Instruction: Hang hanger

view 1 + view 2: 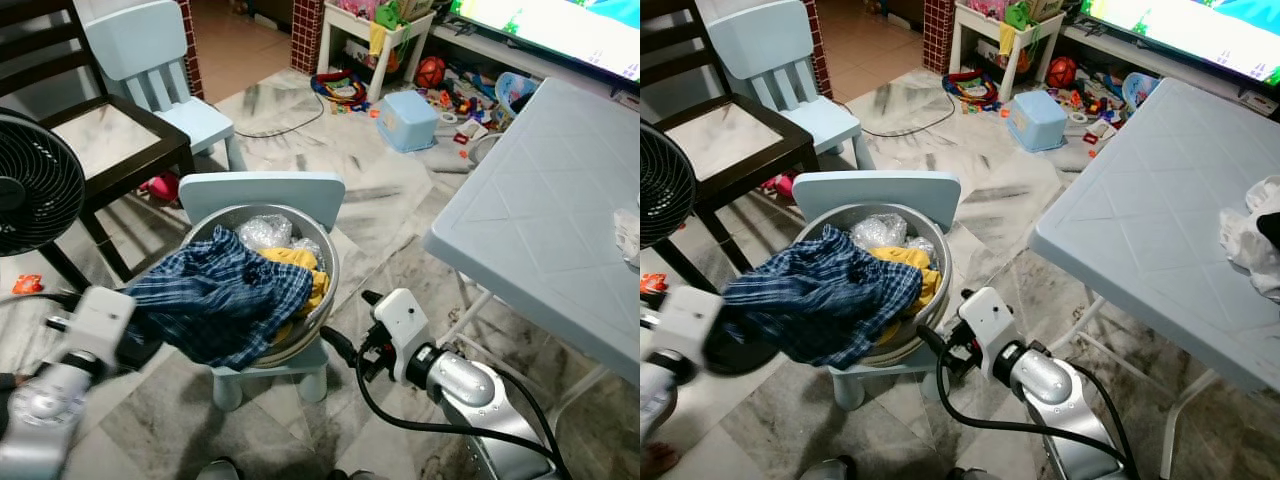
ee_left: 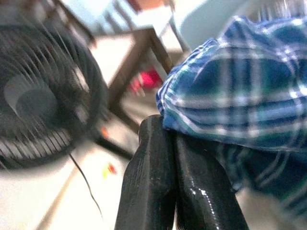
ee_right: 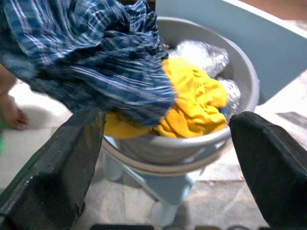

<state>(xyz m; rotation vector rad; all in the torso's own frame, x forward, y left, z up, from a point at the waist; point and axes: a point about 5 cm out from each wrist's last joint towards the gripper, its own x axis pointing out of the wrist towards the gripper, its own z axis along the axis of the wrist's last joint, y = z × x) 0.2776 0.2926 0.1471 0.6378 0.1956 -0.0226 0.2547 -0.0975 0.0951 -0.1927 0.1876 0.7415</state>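
Observation:
A blue plaid shirt [image 1: 225, 295] spills out of a grey metal basin [image 1: 331, 262] that stands on a small light blue chair [image 1: 262, 188]. My left gripper [image 2: 168, 132] is shut on the shirt's edge, at the basin's left side. In the basin also lie a yellow garment [image 1: 297, 262] and a crumpled clear plastic bag [image 1: 262, 230]. My right gripper [image 1: 352, 325] is open just right of the basin and level with its rim, with nothing between its fingers [image 3: 67, 158].
A black fan [image 1: 35, 185] stands close on the left, with a dark wooden chair [image 1: 110, 140] and another light blue chair [image 1: 150, 60] behind it. A blue-grey table [image 1: 550, 210] with a white cloth [image 1: 1250, 235] is on the right. Toys and a blue box [image 1: 410, 120] litter the far floor. A person's foot [image 3: 14, 115] is near the basin.

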